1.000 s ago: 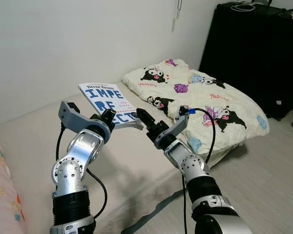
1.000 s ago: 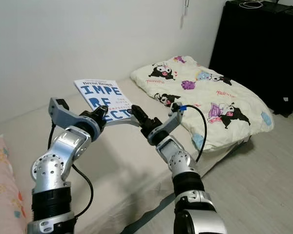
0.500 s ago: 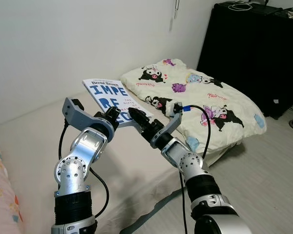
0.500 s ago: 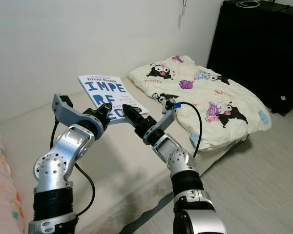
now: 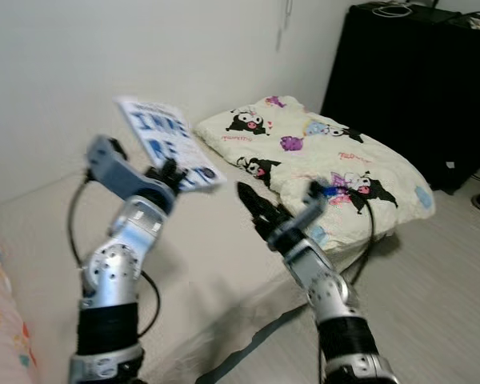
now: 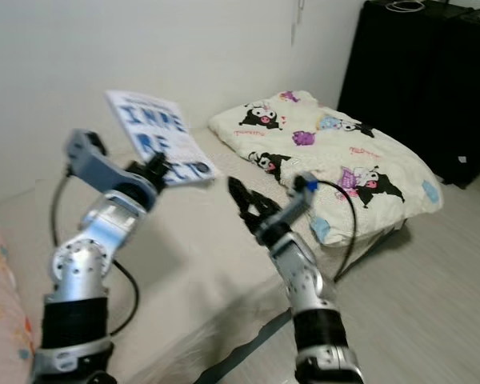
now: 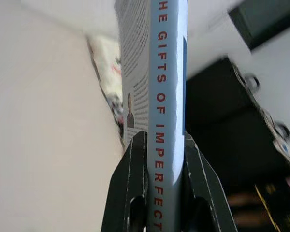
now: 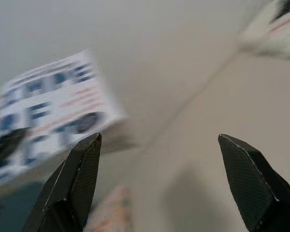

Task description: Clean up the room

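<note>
White book (image 5: 166,144) clamped in left gripper (image 7: 165,145) above bed (image 5: 224,256).

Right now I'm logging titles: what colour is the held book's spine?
Light blue with red lettering on the book; left wrist view shows it best.

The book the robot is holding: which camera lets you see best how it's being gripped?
The left wrist view: the left gripper has a black finger pressed on each side of the book, spine facing the camera. Both eye views show its blurred cover held above the bed. The right wrist view shows the cover blurred, beyond the open right gripper.
</note>
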Tool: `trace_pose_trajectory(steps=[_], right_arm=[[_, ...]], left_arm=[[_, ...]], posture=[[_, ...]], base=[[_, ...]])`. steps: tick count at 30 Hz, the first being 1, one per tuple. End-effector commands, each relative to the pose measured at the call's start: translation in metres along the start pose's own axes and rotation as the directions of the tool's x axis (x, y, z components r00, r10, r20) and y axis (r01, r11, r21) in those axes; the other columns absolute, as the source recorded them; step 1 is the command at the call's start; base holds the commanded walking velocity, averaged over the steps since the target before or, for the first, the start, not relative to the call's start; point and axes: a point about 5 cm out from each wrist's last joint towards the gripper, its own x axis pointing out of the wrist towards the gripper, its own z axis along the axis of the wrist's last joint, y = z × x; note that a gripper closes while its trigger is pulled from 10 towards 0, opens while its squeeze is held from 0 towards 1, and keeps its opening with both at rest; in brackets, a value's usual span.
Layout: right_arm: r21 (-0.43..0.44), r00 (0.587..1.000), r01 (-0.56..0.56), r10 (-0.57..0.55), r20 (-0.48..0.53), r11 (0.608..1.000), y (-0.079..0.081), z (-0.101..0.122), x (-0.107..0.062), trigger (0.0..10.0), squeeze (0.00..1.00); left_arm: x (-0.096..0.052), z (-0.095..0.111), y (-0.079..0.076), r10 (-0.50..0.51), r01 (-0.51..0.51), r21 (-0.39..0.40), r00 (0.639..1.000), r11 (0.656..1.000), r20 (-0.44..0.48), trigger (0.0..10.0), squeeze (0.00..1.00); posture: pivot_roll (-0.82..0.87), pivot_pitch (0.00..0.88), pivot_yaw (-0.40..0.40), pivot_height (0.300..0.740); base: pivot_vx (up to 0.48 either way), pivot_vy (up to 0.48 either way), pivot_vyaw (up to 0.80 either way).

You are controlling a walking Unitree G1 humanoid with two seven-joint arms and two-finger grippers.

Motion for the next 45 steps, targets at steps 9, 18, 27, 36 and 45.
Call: trace_pose_trajectory(steps=[9,18,27,36,45], right_arm=[[-0.28,0.997,0.078,-0.083,-0.008,0.957,-0.005,-0.001,-0.016,10.0,0.0],[-0.362,0.986,-0.005,-0.055,-0.157,0.932,0.005,-0.025,-0.016,10.0,0.0],[-0.588,0.986,-0.01,-0.091,-0.142,0.808,-0.004,-0.028,-0.025,10.0,0.0],[-0.646,0.984,-0.019,-0.099,-0.147,0.763,-0.008,-0.03,-0.031,10.0,0.0],[-0.676,0.983,-0.052,-0.081,-0.164,0.735,-0.007,-0.037,-0.035,10.0,0.0]], left_arm=[[-0.002,0.001,0.008,-0.046,-0.013,0.45,0.992,0.893,0.12,10.0,0.0],[-0.013,-0.047,0.045,0.026,0.045,0.558,0.993,0.829,-0.118,10.0,0.0],[-0.027,-0.068,0.083,0.036,0.112,0.746,0.983,0.656,-0.179,10.0,0.0],[-0.034,-0.075,0.103,0.107,0.06,0.723,0.977,0.688,-0.183,10.0,0.0],[-0.042,-0.078,0.107,0.102,0.052,0.686,0.978,0.726,-0.182,10.0,0.0]], posture=[[-0.05,0.112,0.002,0.74],[-0.04,0.109,-0.005,0.74],[-0.04,0.099,-0.006,0.74],[-0.05,0.079,0.0,0.74],[-0.05,0.067,-0.003,0.74]], base=[[0.0,0.0,0.0],[0.0,0.0,0.0],[0.0,0.0,0.0],[0.0,0.0,0.18],[0.0,0.0,0.8]])
